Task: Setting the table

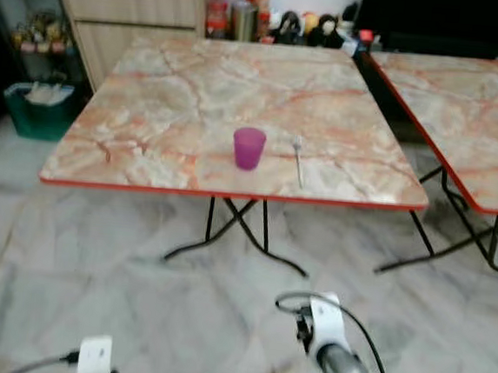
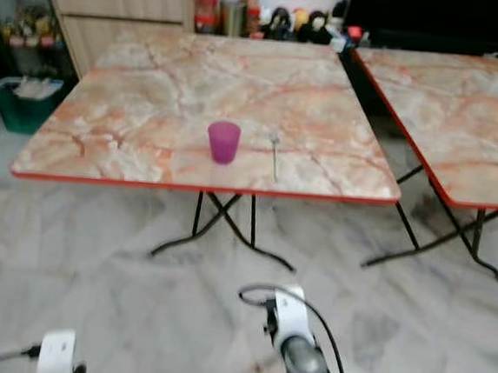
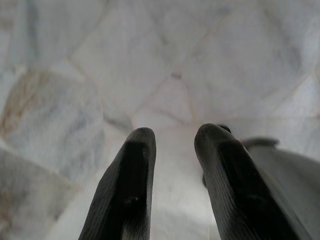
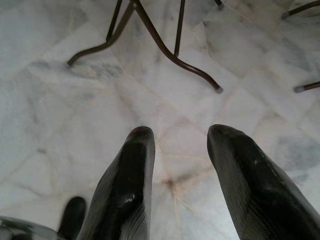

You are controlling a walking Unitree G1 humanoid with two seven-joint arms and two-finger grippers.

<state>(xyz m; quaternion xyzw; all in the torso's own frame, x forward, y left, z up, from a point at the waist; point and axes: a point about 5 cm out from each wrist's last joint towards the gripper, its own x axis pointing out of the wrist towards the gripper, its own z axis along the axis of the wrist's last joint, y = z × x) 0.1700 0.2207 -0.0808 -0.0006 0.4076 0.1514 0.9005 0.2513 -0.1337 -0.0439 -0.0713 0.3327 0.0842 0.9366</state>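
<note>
Table setting so far is a purple cup [image 1: 249, 147] and a fork [image 1: 298, 159], both on the near marble-patterned table [image 1: 186, 102], well ahead of my grippers.

From my left wrist camera, the left gripper [image 3: 172, 145] hangs over bare pale floor tiles [image 3: 75, 100], its two black fingers [image 3: 127, 185] spread with a clear gap between them and nothing held. The right gripper [image 4: 180, 145] is the same: fingers [image 4: 125, 185] apart, empty, pointing down at the floor [image 4: 60, 100] just short of the table's dark folding legs [image 4: 165, 45].

In the head view both arms are low. I see the left arm's white wrist [image 1: 94, 358] at the bottom edge, and the right arm [image 1: 339, 356] angled forward and up from the lower right, a black cable [image 1: 296, 297] looping off its white end.

Between me and the table's red-trimmed front edge [image 1: 231, 194] lies an open stretch of marble floor. The cup stands upright near that front edge, about mid-width; the fork lies just to its right, apart from it, handle toward me.

A second marble table [image 1: 465, 109] stands to the right, a narrow gap separating the two. Beyond the near table are a wooden cabinet [image 1: 129, 10], jars and bottles [image 1: 238, 11], and to the left a green bin [image 1: 38, 107] on the floor.
</note>
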